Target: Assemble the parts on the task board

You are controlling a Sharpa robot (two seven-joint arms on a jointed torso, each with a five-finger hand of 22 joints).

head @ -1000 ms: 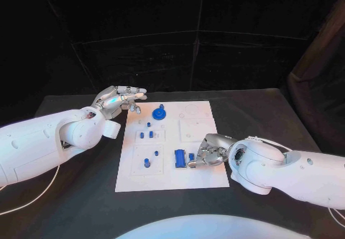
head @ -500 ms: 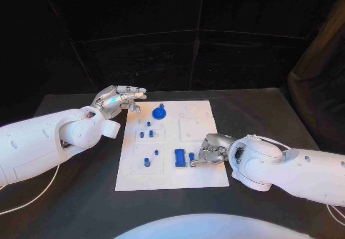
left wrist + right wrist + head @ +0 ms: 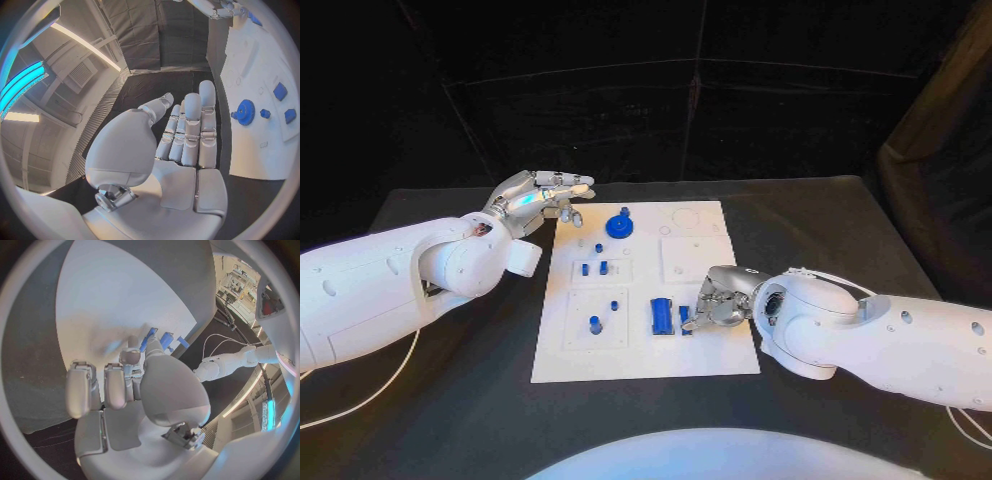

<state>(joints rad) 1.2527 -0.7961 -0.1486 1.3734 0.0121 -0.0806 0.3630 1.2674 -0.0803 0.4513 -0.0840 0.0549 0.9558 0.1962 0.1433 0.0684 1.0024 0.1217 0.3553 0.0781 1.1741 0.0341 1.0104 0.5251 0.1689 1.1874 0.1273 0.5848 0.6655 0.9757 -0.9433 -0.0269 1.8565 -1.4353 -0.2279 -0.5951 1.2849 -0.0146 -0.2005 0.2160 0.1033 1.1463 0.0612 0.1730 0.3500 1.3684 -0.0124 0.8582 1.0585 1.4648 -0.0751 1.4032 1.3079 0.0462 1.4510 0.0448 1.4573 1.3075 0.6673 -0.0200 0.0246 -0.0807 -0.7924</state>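
The white task board (image 3: 708, 355) lies in the middle of the black table. A blue gear (image 3: 619, 229) stands near its far edge, with several small blue pegs (image 3: 594, 269) below it. A blue block (image 3: 661, 317) stands at mid-board with a small blue part (image 3: 684, 319) right beside it. My right hand (image 3: 717, 299) hovers at that part with its fingers curled; in the right wrist view its thumb and a fingertip (image 3: 130, 356) meet close to the blue pieces (image 3: 150, 339). I cannot tell if it grips the part. My left hand (image 3: 540, 196) hangs at the board's far left corner, fingers apart, holding nothing.
In the left wrist view my left hand (image 3: 184, 140) is stretched beside the board (image 3: 262, 65), with the gear (image 3: 245, 111) close to it. Black table (image 3: 834, 230) surrounds the board on all sides, and dark curtains close off the back.
My right hand has drawn slightly toward the far side of the board, its fingertips staying at the small blue part. The left hand and the parts have not moved.
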